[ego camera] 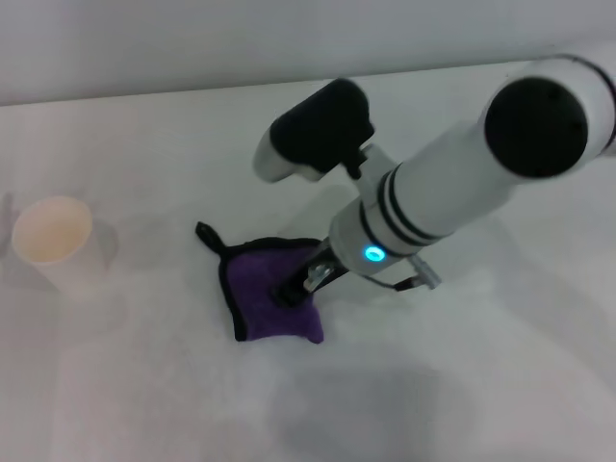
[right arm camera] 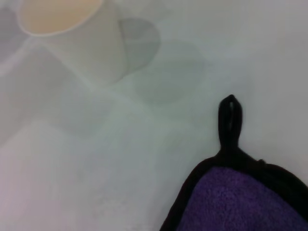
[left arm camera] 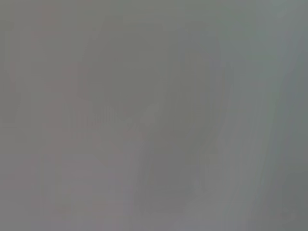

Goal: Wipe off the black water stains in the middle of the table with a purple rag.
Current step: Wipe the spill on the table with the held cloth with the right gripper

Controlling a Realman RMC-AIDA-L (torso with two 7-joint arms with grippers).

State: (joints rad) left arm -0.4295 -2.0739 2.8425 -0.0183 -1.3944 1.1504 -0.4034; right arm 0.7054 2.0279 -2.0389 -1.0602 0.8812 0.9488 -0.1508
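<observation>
White surface (ego camera: 462,385), pale wall behind at 12 o'clock. Purple rag (ego camera: 260,289) lies flat mid-surface with right gripper (ego camera: 298,286) pressing on it, jaws' state unclear; loop points to 10 o'clock. Paper cup (ego camera: 53,241) stands at 9 o'clock, well apart.

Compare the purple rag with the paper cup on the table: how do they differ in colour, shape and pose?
The purple rag is dark purple with black edging; the paper cup is pale cream. The rag lies flat and roughly square with a black loop at one corner; the cup stands upright, round and open-topped. The right gripper presses on the rag; nothing touches the cup. Both rest on the white table.
</observation>
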